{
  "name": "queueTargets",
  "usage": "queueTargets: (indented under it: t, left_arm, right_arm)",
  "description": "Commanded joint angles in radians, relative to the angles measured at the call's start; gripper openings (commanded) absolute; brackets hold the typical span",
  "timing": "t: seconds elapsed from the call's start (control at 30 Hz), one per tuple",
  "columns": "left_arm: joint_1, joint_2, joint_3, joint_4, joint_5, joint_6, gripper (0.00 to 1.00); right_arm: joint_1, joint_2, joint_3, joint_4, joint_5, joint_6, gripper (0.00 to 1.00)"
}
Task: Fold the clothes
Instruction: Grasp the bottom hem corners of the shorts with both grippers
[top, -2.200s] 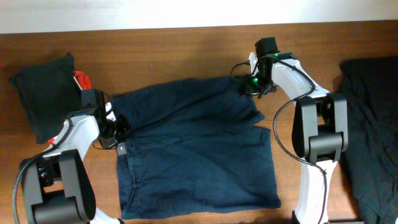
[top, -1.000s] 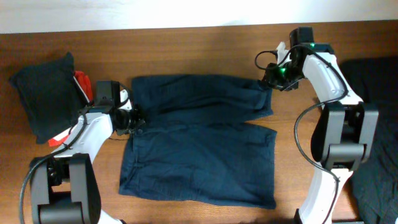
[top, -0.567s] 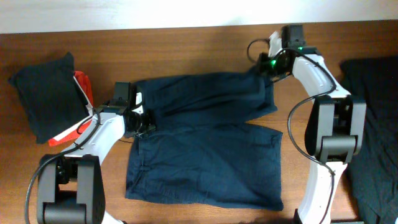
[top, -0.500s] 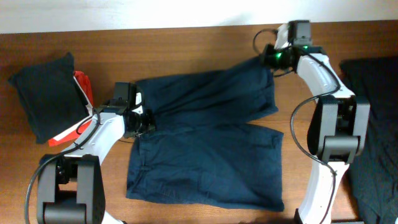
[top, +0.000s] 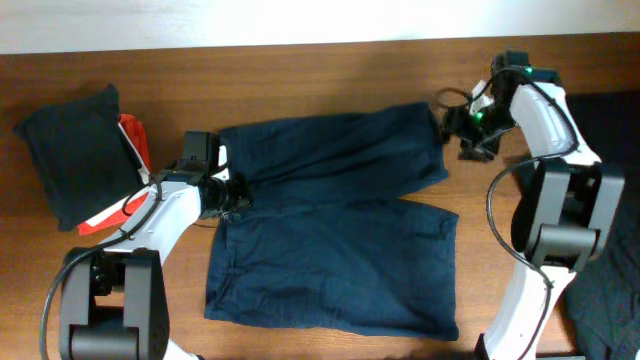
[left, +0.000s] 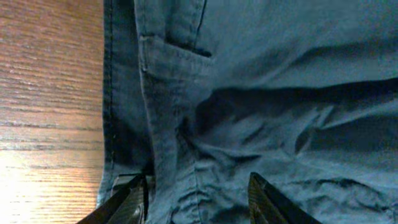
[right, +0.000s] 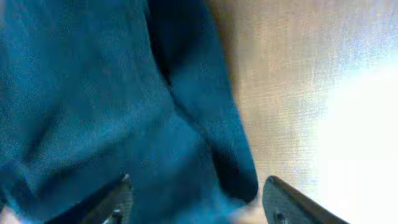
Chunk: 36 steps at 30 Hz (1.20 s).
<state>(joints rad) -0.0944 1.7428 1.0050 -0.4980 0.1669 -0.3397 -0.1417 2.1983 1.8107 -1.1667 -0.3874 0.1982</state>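
The clothes, a pair of navy-blue shorts (top: 330, 235), lie spread flat on the wooden table (top: 330, 75), waistband to the left and legs to the right. My left gripper (top: 232, 195) sits at the waistband. In the left wrist view its jaws (left: 199, 198) stand apart over wrinkled fabric (left: 280, 93) near a belt loop. My right gripper (top: 460, 128) hovers just off the far leg's hem corner. In the right wrist view it (right: 199, 200) is open wide, with the blurred hem (right: 93, 93) lying loose below and between the fingers.
A dark folded cloth (top: 70, 150) with something red (top: 133, 130) beside it lies at the back left. Another dark garment (top: 622, 200) is heaped at the table's right edge, behind the right arm.
My right gripper opened, dropped the far leg's hem and pulled away to the right and up. That leg settled on the table. My left gripper stayed at the waistband, jaws now half open.
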Motion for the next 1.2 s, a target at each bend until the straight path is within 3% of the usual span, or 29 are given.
queueTargets:
  t: [0.0, 0.13, 0.23, 0.27, 0.43, 0.57, 0.67, 0.9, 1.0, 1.17]
  left_arm:
    - [-0.003, -0.002, -0.008, 0.0, -0.007, 0.005, 0.51]
    - [-0.003, -0.002, -0.008, 0.0, -0.007, 0.005, 0.51]
    - [-0.003, -0.002, -0.008, 0.0, -0.007, 0.005, 0.51]
    - [-0.003, -0.002, -0.008, 0.0, -0.007, 0.005, 0.52]
    - [-0.001, -0.002, -0.006, 0.016, -0.007, 0.006, 0.57]
    - [0.005, -0.009, 0.05, -0.003, -0.008, 0.137, 0.61]
    - [0.006, -0.032, 0.138, -0.105, -0.051, 0.155, 0.72]
    - [0.006, -0.112, 0.193, -0.417, -0.068, 0.154, 0.75]
    - [0.006, -0.113, 0.187, -0.591, -0.06, 0.14, 0.74]
    - [0.005, -0.113, 0.127, -0.666, -0.043, 0.14, 0.74]
  right_arm:
    - [0.015, -0.043, -0.042, -0.093, 0.001, -0.143, 0.68]
    - [0.025, -0.043, -0.159, -0.073, 0.071, -0.142, 0.55]
    - [0.023, -0.043, -0.261, 0.0, 0.08, -0.119, 0.21]
    - [0.022, -0.043, -0.278, 0.021, 0.097, -0.091, 0.04]
    - [0.005, -0.046, -0.234, 0.018, 0.243, 0.029, 0.04]
    - [-0.03, -0.091, -0.126, -0.109, 0.242, 0.028, 0.08]
    - [-0.037, -0.213, -0.122, -0.151, 0.243, 0.028, 0.09]
    - [-0.037, -0.451, -0.13, -0.322, 0.242, 0.074, 0.12]
    - [-0.037, -0.582, -0.225, -0.348, 0.242, 0.086, 0.14]
    - [-0.033, -0.792, -0.539, -0.293, 0.194, 0.141, 0.25]
